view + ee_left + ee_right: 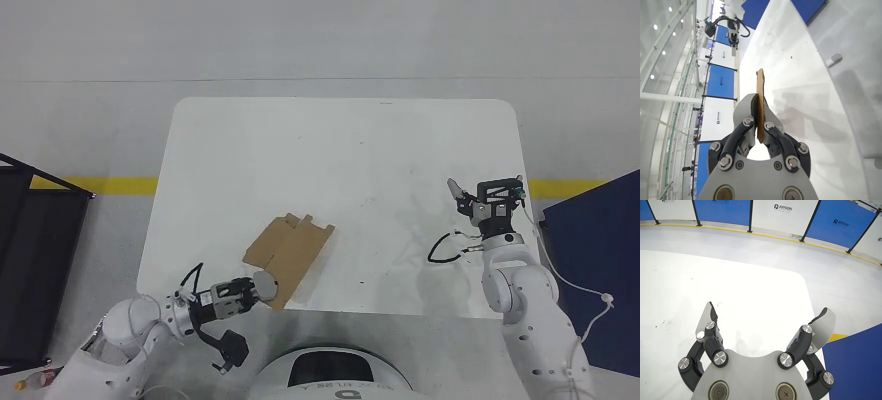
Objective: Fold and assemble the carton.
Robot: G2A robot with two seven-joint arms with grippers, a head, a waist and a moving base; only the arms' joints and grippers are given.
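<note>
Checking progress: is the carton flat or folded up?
Flat: the carton is one thin sheet, its edge pinched in the left gripper.

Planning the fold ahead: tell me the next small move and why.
Probably bring the right hand across to the free far edge of the carton: the left hand is shut on its near corner, the carton is flat, and the right hand is open, well apart.

The left arm [135, 322] and right arm [522, 292] wear smooth, rounded white shells, with a black cable [432, 256] looping at each wrist. The left gripper [760, 106] and right gripper [767, 310] share a pale grey plate [753, 376], black link bars [710, 340] pinned by silver bolts [720, 358], two brass-toned screws [718, 392], and grey fingers [705, 316] lined with black pads [714, 314].
</note>
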